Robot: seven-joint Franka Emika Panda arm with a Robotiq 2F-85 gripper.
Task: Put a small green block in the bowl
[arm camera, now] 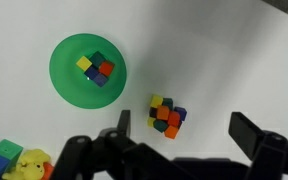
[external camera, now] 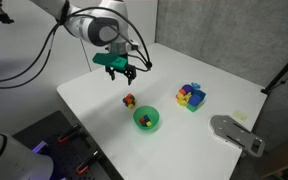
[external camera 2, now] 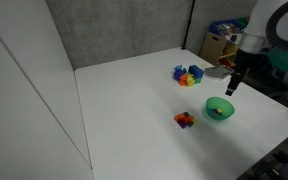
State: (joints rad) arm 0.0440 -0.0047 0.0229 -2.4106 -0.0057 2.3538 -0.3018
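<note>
The bright-green bowl stands on the white table and holds a few coloured blocks; in the wrist view its bare rim is at upper left. A small cluster of toy blocks lies beside the bowl, with small green blocks among orange, yellow, red and blue ones. My gripper is open and empty. It hovers above the table, its fingers on either side of the cluster in the wrist view.
A larger cluster of bigger coloured blocks sits farther along the table. A grey flat object lies near the table's edge. A box of items stands behind the table.
</note>
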